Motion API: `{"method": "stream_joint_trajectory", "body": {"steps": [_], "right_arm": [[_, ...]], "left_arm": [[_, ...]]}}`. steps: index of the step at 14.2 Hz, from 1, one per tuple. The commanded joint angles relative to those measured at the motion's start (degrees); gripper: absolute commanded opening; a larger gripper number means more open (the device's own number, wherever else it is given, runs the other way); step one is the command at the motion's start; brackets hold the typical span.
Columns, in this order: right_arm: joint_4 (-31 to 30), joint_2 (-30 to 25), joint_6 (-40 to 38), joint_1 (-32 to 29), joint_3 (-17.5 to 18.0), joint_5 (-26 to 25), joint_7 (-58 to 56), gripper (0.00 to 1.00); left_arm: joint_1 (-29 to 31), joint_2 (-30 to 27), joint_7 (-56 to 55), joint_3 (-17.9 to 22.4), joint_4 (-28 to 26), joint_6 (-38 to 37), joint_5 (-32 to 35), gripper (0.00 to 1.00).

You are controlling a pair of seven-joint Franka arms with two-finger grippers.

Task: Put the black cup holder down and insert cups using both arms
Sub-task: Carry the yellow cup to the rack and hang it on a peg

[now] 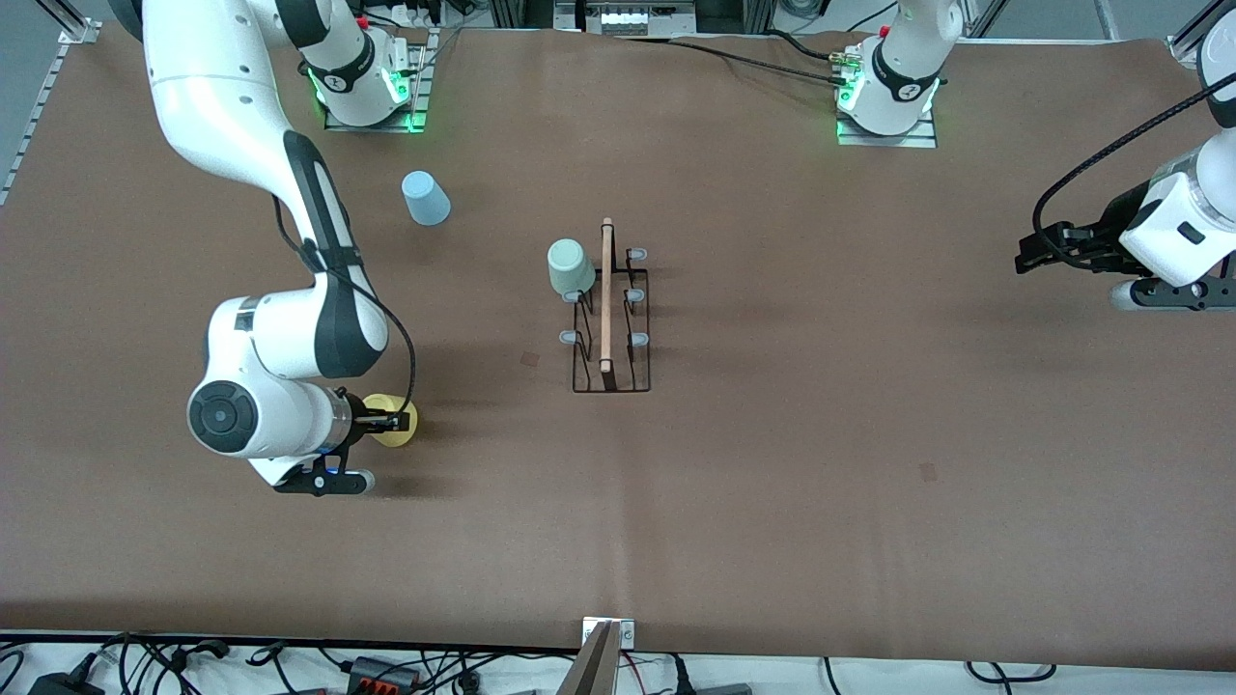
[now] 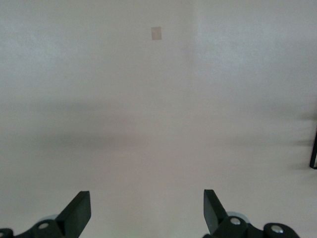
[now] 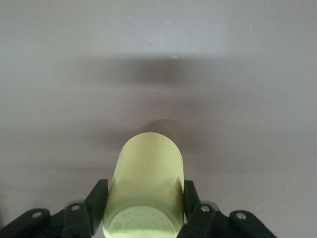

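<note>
The black cup holder (image 1: pixel 610 323) stands in the middle of the table, its wooden rod handle (image 1: pixel 605 290) on top. The pale grey-green cup (image 1: pixel 570 267) sits upside down on one of its pegs, on the side toward the right arm. The light blue cup (image 1: pixel 425 198) stands upside down on the table near the right arm's base. My right gripper (image 1: pixel 394 422) points down above the table, shut on the yellow cup (image 1: pixel 404 436); in the right wrist view the fingers (image 3: pixel 96 198) press the cup's (image 3: pixel 148 168) sides. My left gripper (image 1: pixel 1022 259) is open and empty and waits at the left arm's end of the table.
The left wrist view shows bare brown table, a small square mark (image 2: pixel 156 33) and a black rack edge (image 2: pixel 314 148). Two small dark marks (image 1: pixel 530 358) lie on the table. Cables run along the table edge nearest the front camera.
</note>
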Motion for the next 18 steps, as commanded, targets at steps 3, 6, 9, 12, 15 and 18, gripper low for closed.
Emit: {"method": "stream_joint_trajectory", "body": {"steps": [3, 6, 9, 12, 15, 18], "right_arm": [[8.00, -0.06, -2.71, 6.89, 2.15, 0.51, 5.85, 0.21], [8.09, -0.06, -2.79, 12.61, 1.97, 0.51, 12.64, 0.21], [8.18, -0.06, -2.88, 14.98, 2.24, 0.60, 16.43, 0.21], [8.09, -0.15, -3.67, 17.19, 2.32, 0.77, 19.59, 0.21], [8.09, -1.64, -5.60, 17.37, 1.98, 1.30, 19.86, 0.21], [8.18, -1.82, -5.61, 16.84, 1.45, 1.13, 19.86, 0.21]], "left_arm": [[0.21, 0.40, -4.35, 0.35, 1.39, 1.41, 1.37, 1.00], [0.47, 0.23, -5.07, 0.44, 1.12, 1.86, 1.45, 1.00], [0.47, 0.23, -5.16, 0.35, 1.12, 1.51, 1.37, 1.00], [0.47, 0.23, -5.33, 0.44, 1.12, 1.51, 1.37, 1.00], [0.47, 0.23, -6.29, 0.35, 1.03, 1.51, 1.45, 1.00], [0.47, 0.22, -7.79, 0.35, 0.95, 1.51, 1.45, 1.00]]}}
